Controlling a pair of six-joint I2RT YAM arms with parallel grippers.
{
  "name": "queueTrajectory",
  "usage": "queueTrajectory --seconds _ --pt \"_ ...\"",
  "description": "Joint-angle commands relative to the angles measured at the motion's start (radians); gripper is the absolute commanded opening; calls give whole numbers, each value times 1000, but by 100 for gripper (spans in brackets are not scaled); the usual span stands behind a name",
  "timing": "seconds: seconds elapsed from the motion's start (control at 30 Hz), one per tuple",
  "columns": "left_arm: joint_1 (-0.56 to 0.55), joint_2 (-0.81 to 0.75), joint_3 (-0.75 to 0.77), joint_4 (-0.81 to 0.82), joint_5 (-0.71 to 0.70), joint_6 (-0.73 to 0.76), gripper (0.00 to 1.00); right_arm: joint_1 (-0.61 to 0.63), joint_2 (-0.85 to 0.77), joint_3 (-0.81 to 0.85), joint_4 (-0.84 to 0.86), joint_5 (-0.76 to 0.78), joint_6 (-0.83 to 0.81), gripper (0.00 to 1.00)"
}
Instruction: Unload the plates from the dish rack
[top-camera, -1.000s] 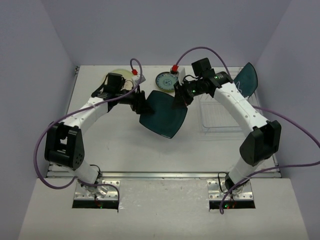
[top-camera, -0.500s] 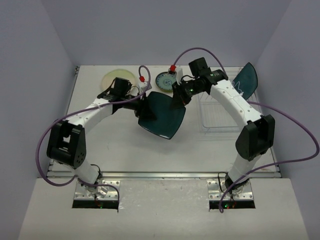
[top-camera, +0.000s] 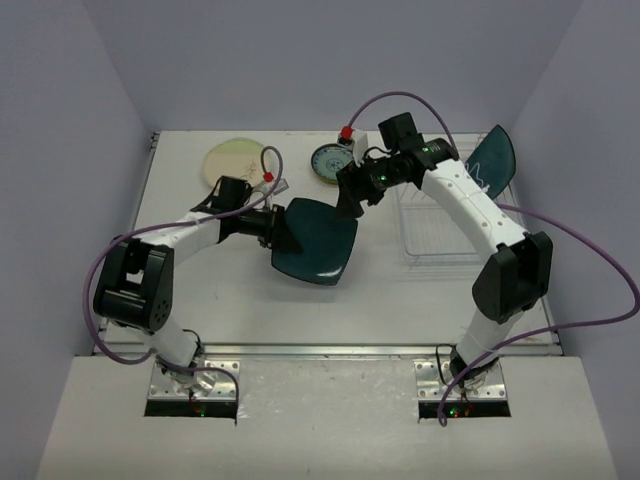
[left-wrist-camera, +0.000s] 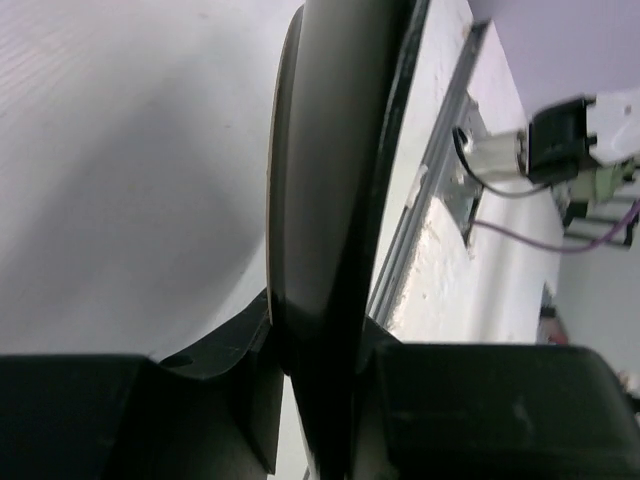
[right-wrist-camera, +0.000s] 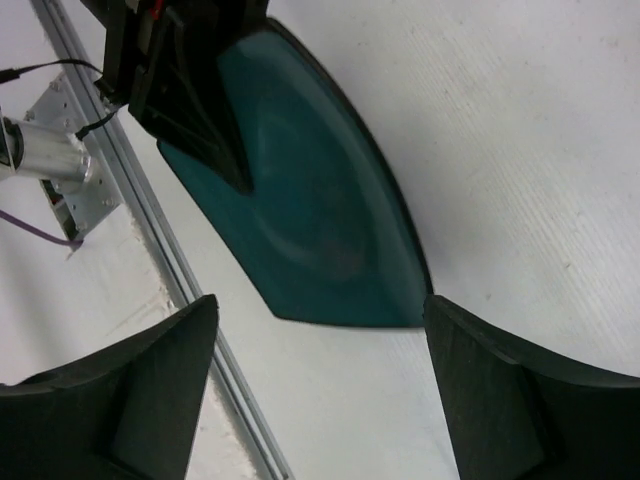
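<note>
A large dark-teal rounded-square plate (top-camera: 318, 242) hangs tilted over the table's middle. My left gripper (top-camera: 281, 229) is shut on its left edge. In the left wrist view the plate's rim (left-wrist-camera: 322, 190) runs edge-on between the jaws of the left gripper (left-wrist-camera: 320, 400). My right gripper (top-camera: 350, 196) stands open just beyond the plate's far right corner, touching nothing. The right wrist view shows the plate (right-wrist-camera: 310, 215) below the right gripper (right-wrist-camera: 318, 330). The white wire dish rack (top-camera: 440, 228) lies at the right, with another dark plate (top-camera: 492, 160) upright at its far end.
A cream plate (top-camera: 238, 159) lies flat at the far left of the table. A small teal-patterned plate (top-camera: 330, 162) lies at the far middle, just behind the right gripper. Purple cables loop from both arms. A metal rail (top-camera: 330, 350) edges the table's near side.
The right gripper has opened and let go of the dark-teal plate. The left gripper has closed on the plate's left edge, and the plate has shifted a little left and nearer.
</note>
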Motion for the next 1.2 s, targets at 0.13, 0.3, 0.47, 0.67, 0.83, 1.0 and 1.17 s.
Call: queueTrajectory --seconds 0.13,0.3,0.47,0.67,0.83,1.0,1.17 --pt "118 71 61 210 -46 -212 0 -178 -29 25 109 68 221 91" --pt "119 187 82 242 -100 -284 0 -244 -36 11 110 39 240 91" --pt "119 254 121 233 -195 -288 0 -248 -68 -35 113 47 209 91" --pt "119 301 206 123 -384 -231 3 -248 -77 -54 116 47 198 91" --pt "119 316 251 45 -535 -171 26 -248 -82 -66 116 37 195 91" --pt "119 340 267 11 -568 -151 39 -247 -83 -75 116 38 191 91" --pt "119 392 305 -37 -596 -117 40 -247 -81 -77 115 35 190 91"
